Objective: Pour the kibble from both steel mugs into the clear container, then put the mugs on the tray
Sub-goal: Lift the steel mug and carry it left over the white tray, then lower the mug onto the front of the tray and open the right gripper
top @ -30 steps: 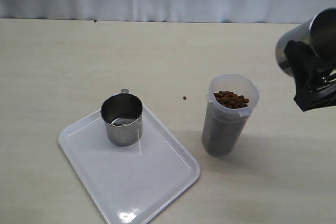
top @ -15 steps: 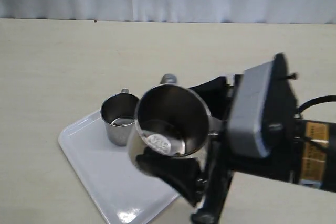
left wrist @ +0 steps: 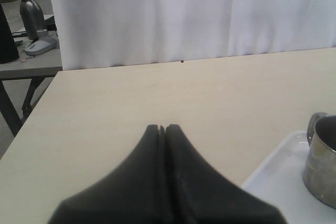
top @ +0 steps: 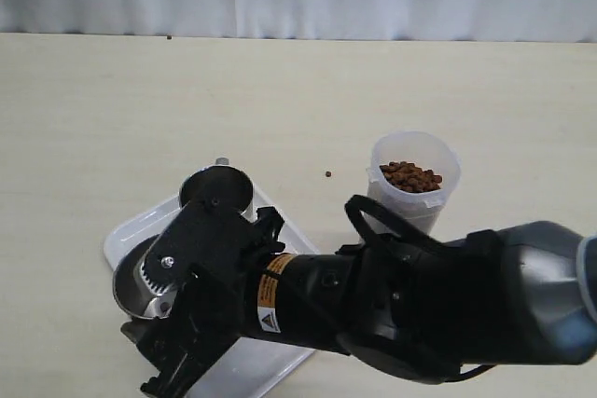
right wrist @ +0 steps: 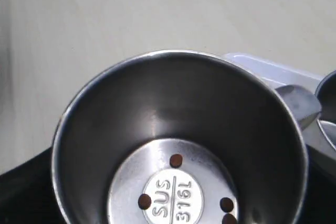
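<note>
One steel mug [top: 216, 189] stands upright on the white tray [top: 129, 234]; the left wrist view also shows this mug [left wrist: 321, 161] on the tray [left wrist: 275, 182]. My right gripper [top: 160, 322] reaches across and is shut on the second steel mug [top: 138, 282], held tilted over the tray's left part. Inside that held mug [right wrist: 178, 145] a few kibble pellets [right wrist: 176, 160] lie on the bottom. The clear container [top: 416, 195] stands to the right, filled with kibble [top: 410, 176]. My left gripper [left wrist: 161, 128] is shut on nothing, above bare table.
A single stray pellet [top: 328, 174] lies on the table between the tray and the container. The bulky right arm [top: 420, 305] covers the tray's right half and the container's lower part. A curtain hangs behind the table's far edge.
The right arm has swung from the right side across the container to the left and lower, carrying its mug over the tray. The mug on the tray and the container have not moved.
</note>
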`<state>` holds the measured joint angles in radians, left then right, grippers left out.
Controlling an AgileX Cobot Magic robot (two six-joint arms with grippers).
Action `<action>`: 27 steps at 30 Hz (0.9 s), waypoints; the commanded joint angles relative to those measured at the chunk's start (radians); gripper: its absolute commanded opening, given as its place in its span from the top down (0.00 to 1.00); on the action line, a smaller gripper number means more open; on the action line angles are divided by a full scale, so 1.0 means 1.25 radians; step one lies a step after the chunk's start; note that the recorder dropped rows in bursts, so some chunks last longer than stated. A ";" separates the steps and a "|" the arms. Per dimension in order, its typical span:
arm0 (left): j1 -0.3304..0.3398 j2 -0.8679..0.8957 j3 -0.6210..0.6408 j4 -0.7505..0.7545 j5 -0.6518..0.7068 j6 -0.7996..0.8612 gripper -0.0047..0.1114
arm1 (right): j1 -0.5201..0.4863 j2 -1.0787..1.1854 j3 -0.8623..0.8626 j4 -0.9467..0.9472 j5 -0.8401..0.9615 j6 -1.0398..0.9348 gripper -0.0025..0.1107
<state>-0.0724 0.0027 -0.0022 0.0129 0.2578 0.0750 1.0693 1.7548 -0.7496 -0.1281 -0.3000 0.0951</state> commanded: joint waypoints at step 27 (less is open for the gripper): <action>0.001 -0.002 0.002 0.001 -0.013 0.000 0.96 | 0.002 -0.167 -0.012 0.093 0.230 -0.029 0.06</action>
<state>-0.0724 0.0027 -0.0022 0.0129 0.2578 0.0750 1.0693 1.6245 -0.7606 -0.0163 -0.0773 0.0699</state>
